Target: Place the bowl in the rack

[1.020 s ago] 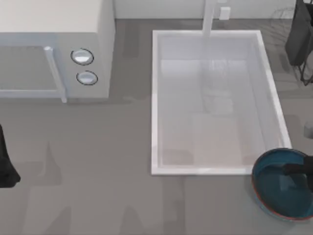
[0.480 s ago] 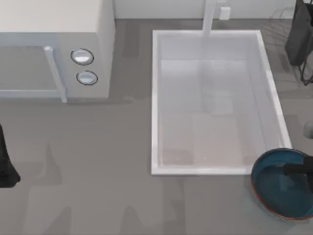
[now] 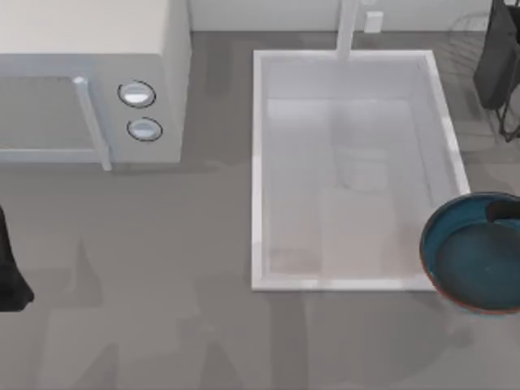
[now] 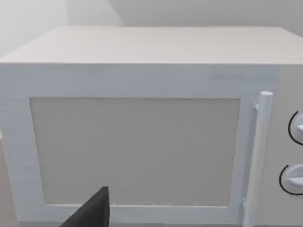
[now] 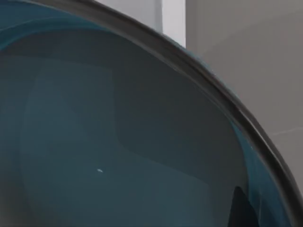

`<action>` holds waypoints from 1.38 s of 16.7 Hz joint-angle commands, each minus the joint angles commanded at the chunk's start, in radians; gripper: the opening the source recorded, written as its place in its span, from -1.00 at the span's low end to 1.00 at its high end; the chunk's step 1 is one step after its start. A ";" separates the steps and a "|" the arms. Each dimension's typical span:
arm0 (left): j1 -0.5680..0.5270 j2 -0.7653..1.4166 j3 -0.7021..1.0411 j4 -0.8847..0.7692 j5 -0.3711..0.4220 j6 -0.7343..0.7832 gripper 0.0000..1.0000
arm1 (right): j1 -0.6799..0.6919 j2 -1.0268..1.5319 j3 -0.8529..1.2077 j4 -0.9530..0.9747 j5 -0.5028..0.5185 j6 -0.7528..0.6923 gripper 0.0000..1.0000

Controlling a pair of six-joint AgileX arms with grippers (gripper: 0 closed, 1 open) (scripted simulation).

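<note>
A teal bowl (image 3: pixel 475 252) is held up at the tabletop's right edge, overlapping the sink's (image 3: pixel 260 162) near right corner. The right gripper (image 3: pixel 504 213) grips its far rim. Rigid, glossy, likely slippery; the rim suits holding. The rack (image 3: pixel 508 122) stands far right. The left arm is parked left.

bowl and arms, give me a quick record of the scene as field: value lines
bowl: teal bowl, lifted, overlapping the sink's near right corner in the top view
right gripper: at the bowl's right rim, holding it
left gripper: parked at the table's left edge, facing the microwave
rack: dark wire rack, far right corner, bowl not yet in it
sink: white basin, right of the microwave
</note>
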 joint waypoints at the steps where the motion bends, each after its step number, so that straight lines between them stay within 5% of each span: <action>1: 0.000 0.000 0.000 0.000 0.000 0.000 1.00 | -0.001 -0.008 0.059 -0.081 0.000 -0.001 -1.00; 7: 0.000 0.000 0.000 0.000 0.000 0.000 1.00 | -0.007 -0.073 0.348 -0.413 -0.001 -0.011 -1.00; 14: 0.000 0.000 0.000 0.000 0.000 0.000 1.00 | -0.005 -0.081 0.373 -0.437 -0.002 -0.011 -1.00; 23: 0.000 0.000 0.000 0.000 0.000 0.000 1.00 | -0.275 -0.214 0.294 -0.001 -0.212 -0.077 -1.00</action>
